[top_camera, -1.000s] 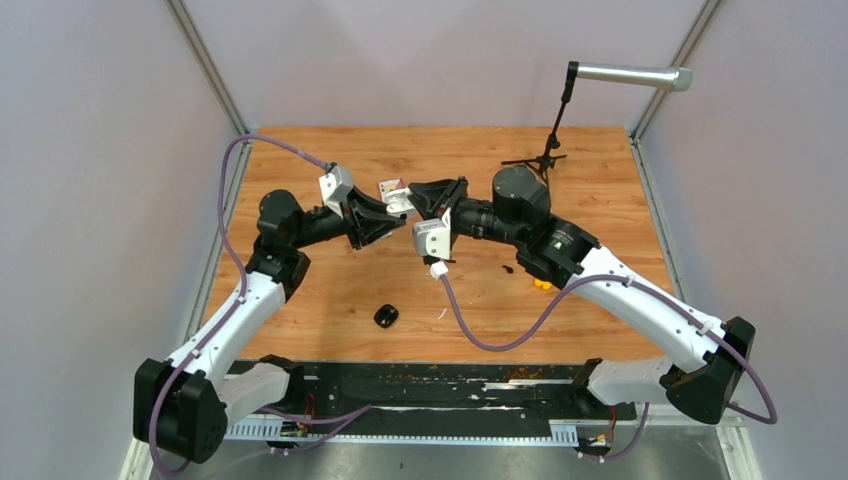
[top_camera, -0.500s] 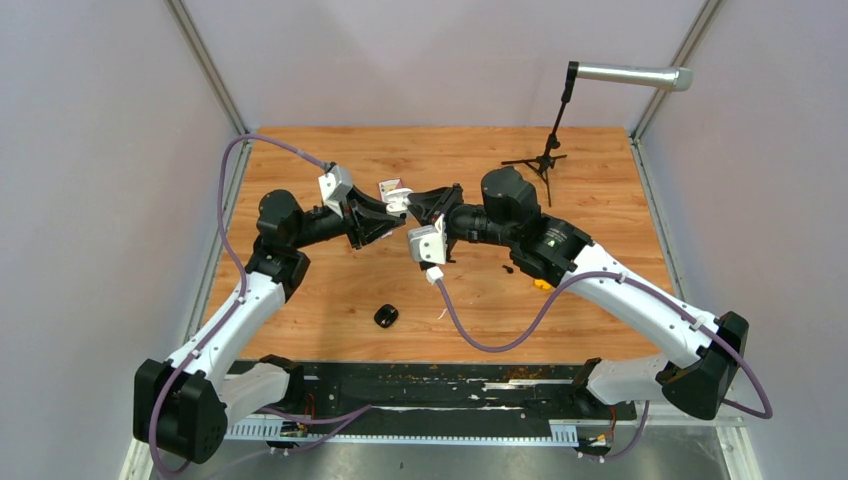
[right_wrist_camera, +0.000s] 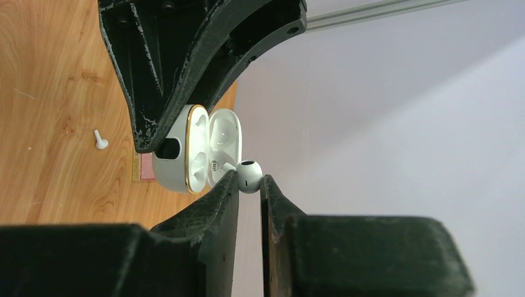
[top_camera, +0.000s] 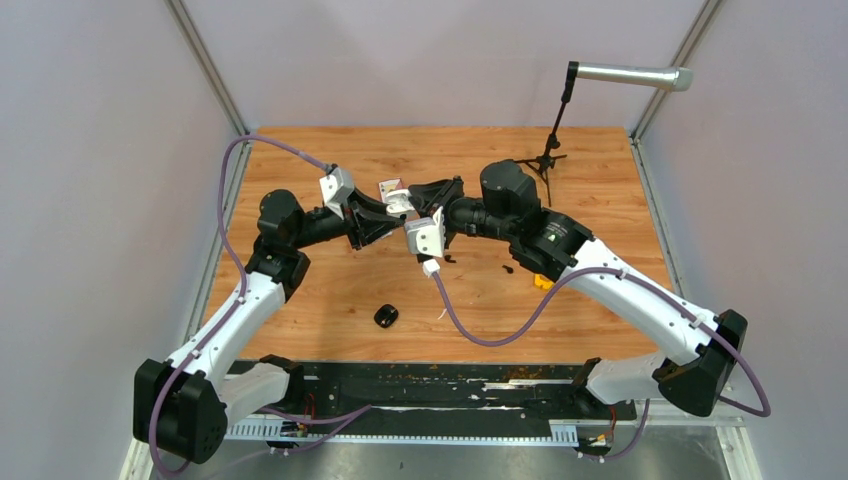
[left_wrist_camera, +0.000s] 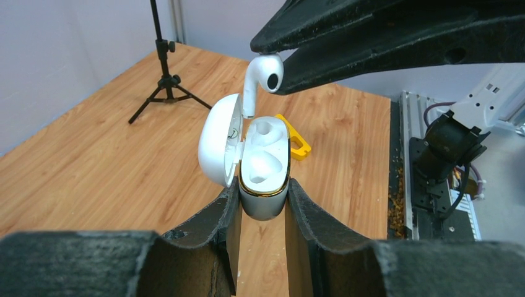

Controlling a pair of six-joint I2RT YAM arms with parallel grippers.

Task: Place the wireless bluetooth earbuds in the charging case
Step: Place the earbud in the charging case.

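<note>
Left gripper (left_wrist_camera: 263, 201) is clamped on the lower body of the charging case (left_wrist_camera: 265, 185), holding it upright in the air over the far middle of the table (top_camera: 600, 175). Lid (left_wrist_camera: 218, 145) is hinged open to the left, gold rim up, and both wells look empty.

Just above the case hangs one white earbud (left_wrist_camera: 260, 74). Its bulb is pinched between the tips of the right gripper (right_wrist_camera: 249, 180). The stem points down at the far well, its tip close to the lid's inner face and not yet in the socket. A second white earbud (right_wrist_camera: 98, 140) lies loose on the wood below, well apart.

Step in hand, as judged: seating the stem.
- The left arm should hold the case dead steady.
- The right arm should lower along the stem's own line, shading slightly away from the lid so the tip finds the hole rather than scraping the plastic.
- The bulb is held only at the fingertips, so a sideways push could twist it out.
- Release should wait until the bulb sits in its cup.
- Whether this bud belongs in the far or the near well cannot be told.

Against the top view a second ago, the right arm's elbow and wrist have shifted slightly left and farther, its fingers lowering a little. The left arm and case sit where they were, and so does the small black object (top_camera: 386, 316) on the near wood
</note>
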